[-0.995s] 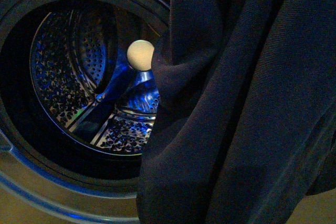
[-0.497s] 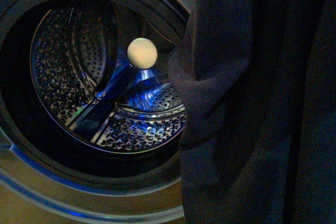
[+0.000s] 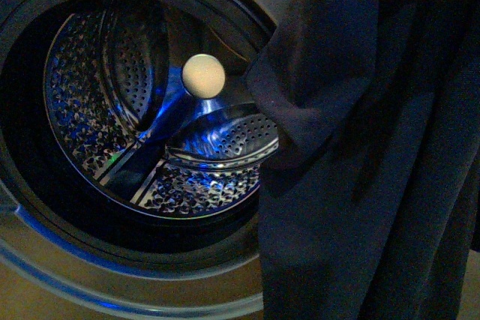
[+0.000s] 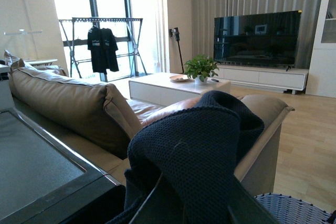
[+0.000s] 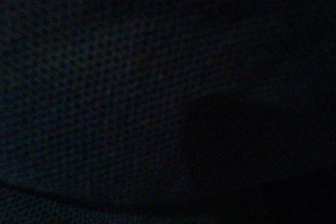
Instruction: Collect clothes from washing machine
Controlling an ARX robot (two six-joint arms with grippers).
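Observation:
The clothes [image 3: 375, 155], a dark navy garment, hang in front of the washing machine [image 3: 112, 275] and cover the right half of the front view. The round porthole and perforated steel drum [image 3: 97, 110] show at left, with a pale ball [image 3: 203, 76] inside the drum. In the left wrist view my left gripper [image 4: 194, 203] is shut on the clothes [image 4: 194, 145], which bulge up between its dark fingers. No arm shows in the front view. The right wrist view is dark and shows the weave of the clothes up close.
The left wrist view looks across a living room: a tan leather sofa [image 4: 79, 108], the washer's grey top [image 4: 31, 161], a blue woven basket [image 4: 294, 211] low beside the gripper, a white coffee table [image 4: 173, 87], a TV [image 4: 257, 30] and a drying rack [image 4: 102, 45].
The hanging clothes have shifted right in the front view, uncovering more of the drum and its lifter paddle. The ball has stayed in place.

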